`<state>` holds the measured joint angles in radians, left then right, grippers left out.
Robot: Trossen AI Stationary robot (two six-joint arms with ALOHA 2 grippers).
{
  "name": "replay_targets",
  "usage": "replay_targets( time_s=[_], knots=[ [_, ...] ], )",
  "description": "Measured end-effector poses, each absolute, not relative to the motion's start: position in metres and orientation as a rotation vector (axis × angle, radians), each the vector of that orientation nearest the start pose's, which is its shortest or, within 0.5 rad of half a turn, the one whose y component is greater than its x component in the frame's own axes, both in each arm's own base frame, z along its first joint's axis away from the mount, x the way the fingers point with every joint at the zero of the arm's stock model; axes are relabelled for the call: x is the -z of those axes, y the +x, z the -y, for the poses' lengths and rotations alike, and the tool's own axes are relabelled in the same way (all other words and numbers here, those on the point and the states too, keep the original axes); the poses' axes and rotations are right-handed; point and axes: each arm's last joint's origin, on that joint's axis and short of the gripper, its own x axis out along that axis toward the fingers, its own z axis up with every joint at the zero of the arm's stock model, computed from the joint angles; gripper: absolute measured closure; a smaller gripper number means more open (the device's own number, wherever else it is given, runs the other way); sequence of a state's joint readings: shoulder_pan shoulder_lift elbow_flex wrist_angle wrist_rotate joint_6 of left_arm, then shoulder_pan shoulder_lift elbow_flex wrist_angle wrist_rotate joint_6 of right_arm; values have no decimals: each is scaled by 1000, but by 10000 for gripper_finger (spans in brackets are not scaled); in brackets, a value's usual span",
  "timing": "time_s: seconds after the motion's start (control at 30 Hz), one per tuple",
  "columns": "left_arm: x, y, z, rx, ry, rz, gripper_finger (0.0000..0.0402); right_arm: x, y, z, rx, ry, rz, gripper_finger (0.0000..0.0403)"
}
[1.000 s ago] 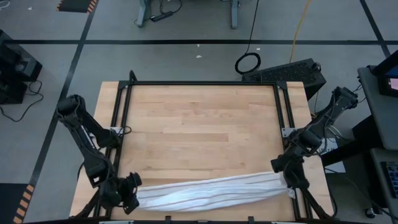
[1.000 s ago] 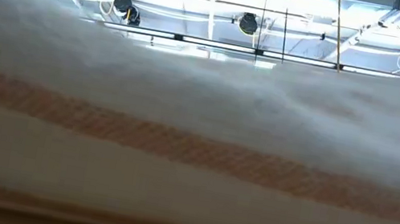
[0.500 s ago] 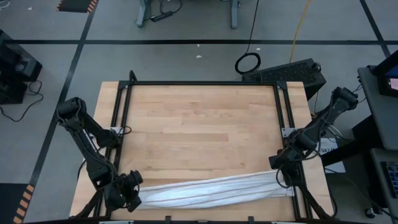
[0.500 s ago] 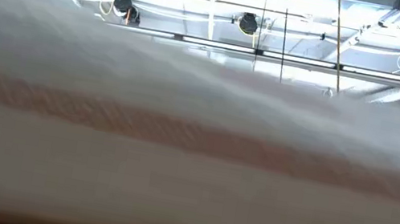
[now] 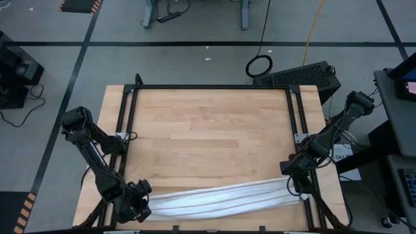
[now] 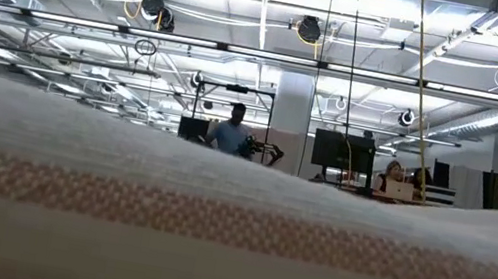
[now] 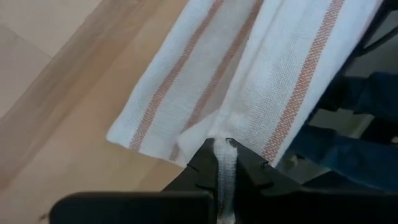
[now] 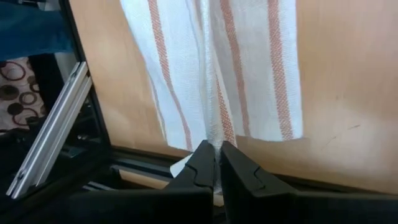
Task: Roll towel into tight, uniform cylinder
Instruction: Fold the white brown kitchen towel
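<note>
The towel is stretched as a long, loosely gathered band along the near edge of the tabletop, its long axis running from the near-left corner to the near-right corner with a slight tilt. Each end is pinched in closed jaws — the left gripper at the near-left corner, the right gripper at the near-right edge. Since both arms are equally near, any rolling would have to turn about that stretched axis — towards the far edge.
</note>
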<state>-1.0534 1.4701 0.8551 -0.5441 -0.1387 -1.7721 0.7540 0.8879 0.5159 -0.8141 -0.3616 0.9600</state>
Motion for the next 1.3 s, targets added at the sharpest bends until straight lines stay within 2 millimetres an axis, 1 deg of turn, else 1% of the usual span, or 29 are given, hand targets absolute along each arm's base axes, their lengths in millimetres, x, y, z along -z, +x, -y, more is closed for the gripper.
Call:
replay_targets(
  time_s=[0.23,0.43,0.83,0.93,1.13,1.23,1.3],
  knots=[
    [-183,137,225,-308,-836,-1275,373,-185,95,-103,-256,535,-1573,403],
    [-182,139,218,-353,-809,-1280,370,-180,96,-103,-160,532,-1588,403],
    [-182,142,216,-368,-807,-1266,371,-172,100,-106,-78,507,-1624,401],
    [-182,142,216,-369,-807,-1264,370,-172,101,-105,-36,524,-1612,382],
    [-182,142,216,-370,-808,-1263,370,-172,100,-105,34,590,-1630,316],
    [-182,142,216,-371,-807,-1263,370,-183,101,-106,67,636,-1637,291],
    [-181,141,215,-378,-800,-1264,370,-193,101,-106,139,669,-1632,283]
  ],
)
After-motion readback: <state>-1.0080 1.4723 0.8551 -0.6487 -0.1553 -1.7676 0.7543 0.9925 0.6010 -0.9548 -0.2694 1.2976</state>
